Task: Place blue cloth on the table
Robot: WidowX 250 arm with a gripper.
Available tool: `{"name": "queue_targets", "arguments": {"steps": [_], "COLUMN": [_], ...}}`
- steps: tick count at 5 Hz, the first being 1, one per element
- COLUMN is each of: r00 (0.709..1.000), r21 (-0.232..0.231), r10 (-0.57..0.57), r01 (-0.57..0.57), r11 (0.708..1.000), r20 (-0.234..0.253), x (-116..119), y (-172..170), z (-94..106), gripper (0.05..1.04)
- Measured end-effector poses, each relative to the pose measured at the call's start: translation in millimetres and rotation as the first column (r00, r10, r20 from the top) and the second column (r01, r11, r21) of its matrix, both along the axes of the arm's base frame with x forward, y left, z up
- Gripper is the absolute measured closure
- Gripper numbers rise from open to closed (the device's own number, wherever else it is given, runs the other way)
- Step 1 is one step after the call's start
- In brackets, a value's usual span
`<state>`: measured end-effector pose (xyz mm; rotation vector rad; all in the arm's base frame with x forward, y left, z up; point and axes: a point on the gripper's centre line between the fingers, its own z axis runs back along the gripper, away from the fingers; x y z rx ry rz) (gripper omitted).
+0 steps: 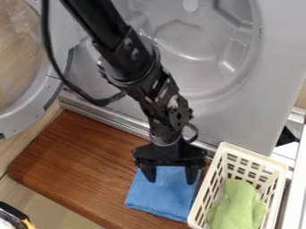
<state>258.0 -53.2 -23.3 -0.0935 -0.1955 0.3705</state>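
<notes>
My black gripper (170,177) hangs over the upper part of the blue cloth, its two fingers spread apart and pointing down. Blue fabric shows between them, and nothing is seen pinched there. The blue cloth (156,200) lies flat, roughly square, on the brown wooden table (78,165), near its right end. The gripper body covers the cloth's upper edge. Whether the fingertips touch the cloth, I cannot tell.
A cream plastic basket (202,202) holding a green cloth (238,206) stands close to the blue cloth's right side. Behind the table is a grey washing machine (239,118), its round door (37,103) swung out at the left. A dark object (13,214) sits at the lower left.
</notes>
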Motion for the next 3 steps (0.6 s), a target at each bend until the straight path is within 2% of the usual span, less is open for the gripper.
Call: {"name": "queue_targets", "arguments": {"steps": [2,3], "r00": [0.996,0.996], "r21": [-0.006,-0.006], "r10": [-0.009,-0.010], "r01": [0.009,0.011], "r11": [1.000,1.000], "r20": [0.088,0.091], "x": [-6.5,-6.4], "y": [0.6,0.2], "z": [43.6,44.7], "gripper": [0.079,0.083]}}
